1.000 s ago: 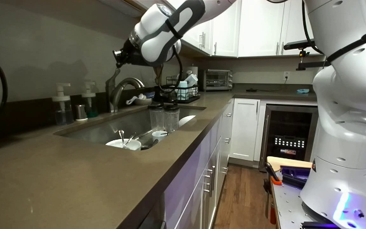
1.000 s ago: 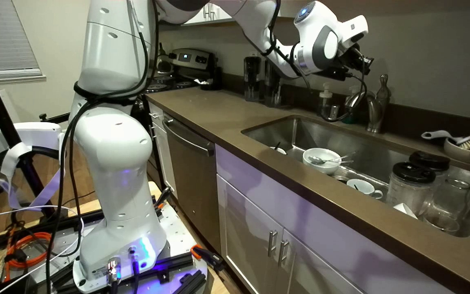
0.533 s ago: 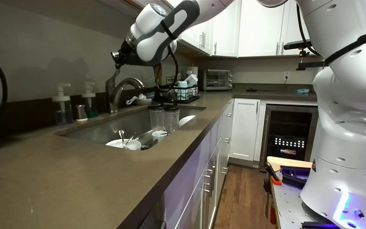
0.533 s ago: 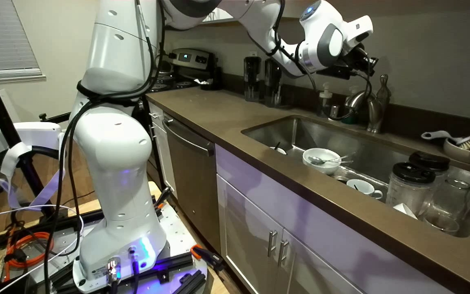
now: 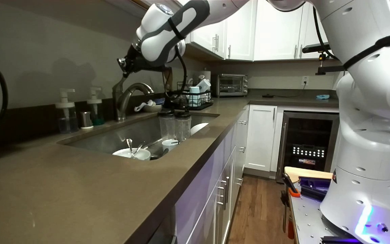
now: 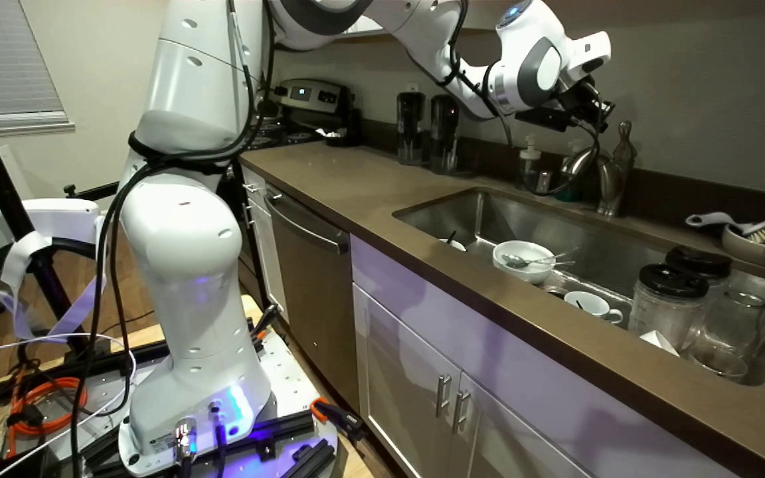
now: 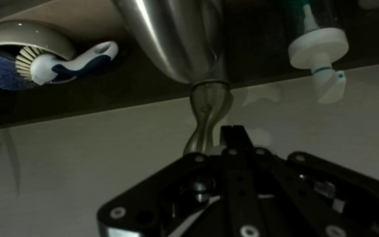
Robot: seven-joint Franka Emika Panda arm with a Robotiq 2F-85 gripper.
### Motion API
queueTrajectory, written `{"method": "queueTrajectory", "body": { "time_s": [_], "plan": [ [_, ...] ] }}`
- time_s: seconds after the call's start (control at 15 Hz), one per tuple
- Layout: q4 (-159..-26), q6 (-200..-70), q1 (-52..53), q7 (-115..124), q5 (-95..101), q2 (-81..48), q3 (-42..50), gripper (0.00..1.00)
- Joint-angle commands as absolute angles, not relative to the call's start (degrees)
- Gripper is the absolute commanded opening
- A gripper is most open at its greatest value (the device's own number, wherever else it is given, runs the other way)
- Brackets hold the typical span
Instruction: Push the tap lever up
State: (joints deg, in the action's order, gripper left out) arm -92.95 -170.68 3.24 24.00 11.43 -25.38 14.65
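Note:
The tap lever (image 5: 119,87) is a slim silver handle standing upward from the faucet (image 5: 122,108) at the back of the sink. It also shows in an exterior view (image 6: 624,143) and in the wrist view (image 7: 204,118), where it appears upside down and its end is hidden behind my gripper's linkage. My gripper (image 7: 232,127) is shut and empty, its fingertips together just beside the lever. In the exterior views the gripper (image 5: 124,70) is at the height of the lever's top, near the wall (image 6: 701,99). I cannot tell whether it touches the lever.
Soap dispensers (image 5: 65,112) stand beside the faucet. A bowl with a brush (image 6: 764,242) sits on its other side. The sink (image 6: 482,216) holds a white bowl (image 6: 522,260), a cup and lidded jars. Upper cabinets (image 5: 208,39) hang beyond the arm.
The arm and gripper have moved a little toward the wall and the lever, with the gripper tilting slightly downward. The lever shows no visible movement.

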Motion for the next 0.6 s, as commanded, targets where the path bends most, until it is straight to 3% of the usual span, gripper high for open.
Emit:
{"method": "queueTrajectory", "body": {
  "time_s": [0.0,0.53],
  "plan": [
    [-90.19,-168.19,1.9,23.49,10.38,-26.57,13.82,0.03],
    [-85.91,-168.03,-0.22,23.19,8.87,-30.14,12.31,0.03]
  ]
}}
